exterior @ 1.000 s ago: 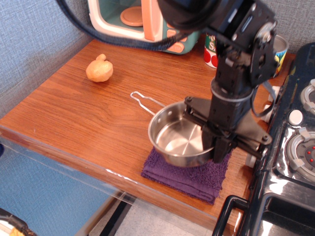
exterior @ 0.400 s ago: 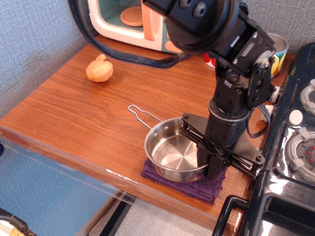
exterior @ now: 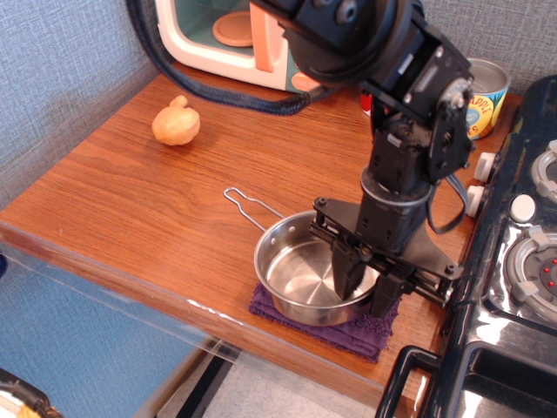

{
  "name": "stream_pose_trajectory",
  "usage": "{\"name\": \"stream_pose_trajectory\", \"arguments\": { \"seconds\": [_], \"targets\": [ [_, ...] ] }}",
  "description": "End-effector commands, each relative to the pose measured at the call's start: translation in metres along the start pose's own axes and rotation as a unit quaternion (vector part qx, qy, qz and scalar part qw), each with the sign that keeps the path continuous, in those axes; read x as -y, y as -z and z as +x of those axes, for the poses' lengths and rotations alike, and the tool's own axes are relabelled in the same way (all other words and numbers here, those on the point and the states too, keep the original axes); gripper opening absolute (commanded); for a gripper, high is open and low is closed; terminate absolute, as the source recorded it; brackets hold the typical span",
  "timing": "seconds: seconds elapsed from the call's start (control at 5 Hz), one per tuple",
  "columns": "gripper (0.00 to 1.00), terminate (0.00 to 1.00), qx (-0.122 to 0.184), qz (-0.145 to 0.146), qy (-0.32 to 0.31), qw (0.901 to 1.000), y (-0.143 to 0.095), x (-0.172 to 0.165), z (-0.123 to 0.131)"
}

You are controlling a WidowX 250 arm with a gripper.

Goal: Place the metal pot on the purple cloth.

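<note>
The metal pot [exterior: 300,272] sits flat on the purple cloth [exterior: 352,335] near the table's front edge. It covers most of the cloth, and its wire handle [exterior: 248,205] points back left over the wood. My gripper [exterior: 365,287] points down at the pot's right rim. One finger [exterior: 346,274] is inside the pot and the other [exterior: 384,298] is outside, with the jaws spread apart around the rim.
A yellow-orange toy fruit [exterior: 176,124] lies at the back left. A toy microwave [exterior: 231,35] stands at the back, with a labelled tin can [exterior: 484,88] to its right. A black stove [exterior: 513,287] borders the right side. The table's front edge [exterior: 174,300] is close to the cloth.
The gripper lowered the pot from just above the cloth onto it and shifted slightly left. The fingers have spread apart at the rim.
</note>
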State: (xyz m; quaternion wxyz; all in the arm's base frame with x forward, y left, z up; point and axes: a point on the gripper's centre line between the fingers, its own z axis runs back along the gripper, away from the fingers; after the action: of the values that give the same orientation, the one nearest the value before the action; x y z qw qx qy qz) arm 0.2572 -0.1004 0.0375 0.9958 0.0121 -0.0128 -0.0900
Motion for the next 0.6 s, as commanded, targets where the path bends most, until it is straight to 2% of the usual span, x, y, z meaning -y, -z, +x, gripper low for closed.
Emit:
{"name": "stream_pose_trajectory", "arguments": {
  "seconds": [0.0, 0.2, 0.4],
  "targets": [
    [1.00, 0.00, 0.069, -0.048, 0.001, 0.9965, -0.051, -0.004, 0.011],
    [1.00, 0.00, 0.100, -0.065, -0.032, 0.9923, -0.074, -0.025, 0.010],
    [1.00, 0.00, 0.106, -0.047, -0.086, 0.9895, -0.079, -0.058, 0.009]
  ]
}}
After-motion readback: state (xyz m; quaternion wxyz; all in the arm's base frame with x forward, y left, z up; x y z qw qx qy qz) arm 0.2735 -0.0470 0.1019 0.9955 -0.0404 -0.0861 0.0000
